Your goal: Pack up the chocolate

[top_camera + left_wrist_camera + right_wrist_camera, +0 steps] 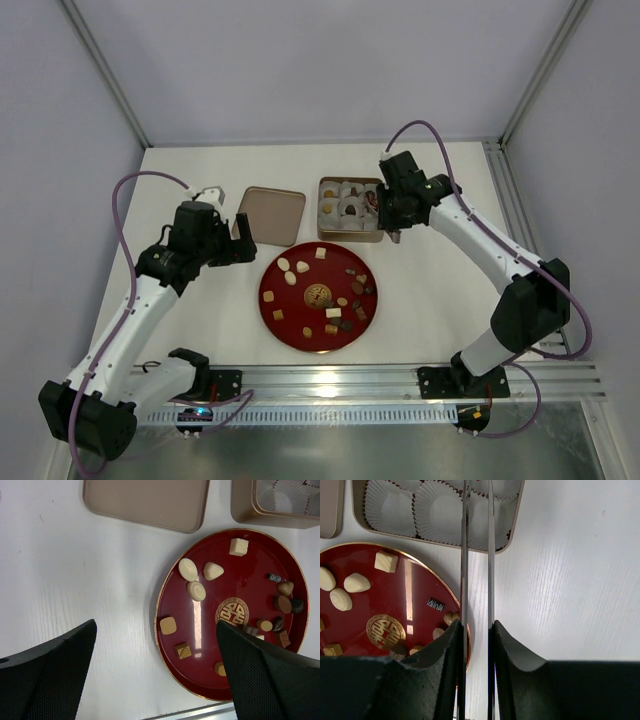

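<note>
The chocolate [325,297] lies scattered on a round red plate [264,297]: cream, tan and dark pieces [195,590] [356,582]. A square gold tin [323,212] behind the plate holds white paper cups [437,512], a few with sweets in them. My right gripper [392,218] [476,626] hangs at the tin's right side, shut on metal tweezers [465,555]. Their blades reach toward the tin's corner [512,535], and their tips are out of view. My left gripper [243,240] [156,625] stands open above the plate's left edge, holding nothing.
The tin's lid [272,215] [145,502] lies upside down to the left of the tin. An aluminium rail [400,378] runs along the table's near edge. Grey walls close in the white table at the back and sides.
</note>
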`<state>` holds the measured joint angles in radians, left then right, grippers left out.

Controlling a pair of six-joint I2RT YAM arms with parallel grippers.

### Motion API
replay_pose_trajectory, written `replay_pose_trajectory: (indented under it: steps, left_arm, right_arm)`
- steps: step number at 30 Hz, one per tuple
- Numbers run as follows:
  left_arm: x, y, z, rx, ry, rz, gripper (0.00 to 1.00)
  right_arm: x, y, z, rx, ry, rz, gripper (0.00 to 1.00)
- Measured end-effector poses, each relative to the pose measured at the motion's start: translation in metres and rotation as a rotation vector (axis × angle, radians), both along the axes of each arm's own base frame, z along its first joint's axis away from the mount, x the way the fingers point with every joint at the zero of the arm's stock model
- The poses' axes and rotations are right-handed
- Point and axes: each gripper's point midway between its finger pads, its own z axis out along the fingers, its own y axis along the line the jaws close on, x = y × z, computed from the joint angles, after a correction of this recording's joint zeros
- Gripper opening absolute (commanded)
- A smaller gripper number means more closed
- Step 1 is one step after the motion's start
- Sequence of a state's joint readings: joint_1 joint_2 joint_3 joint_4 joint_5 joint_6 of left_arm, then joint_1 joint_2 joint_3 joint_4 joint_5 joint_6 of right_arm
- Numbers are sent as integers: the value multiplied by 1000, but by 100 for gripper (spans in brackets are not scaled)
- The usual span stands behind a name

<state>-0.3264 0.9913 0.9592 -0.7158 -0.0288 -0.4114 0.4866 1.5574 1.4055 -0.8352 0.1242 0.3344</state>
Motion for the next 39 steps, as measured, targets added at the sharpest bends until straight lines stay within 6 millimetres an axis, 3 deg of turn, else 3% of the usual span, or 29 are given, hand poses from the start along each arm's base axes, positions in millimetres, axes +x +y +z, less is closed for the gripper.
replay_pose_trajectory:
  steps: [28,31,39]
  left_arm:
    - [0,0,-2,2,7,0,100]
    - [0,0,-2,2,7,0,100]
    - [0,0,-2,2,7,0,100]
  right_arm:
    - [8,-9,-23,-46,31,-14,33]
    - [6,-10,-25,-49,36,-14,39]
    - [7,-10,-25,-49,32,-11,41]
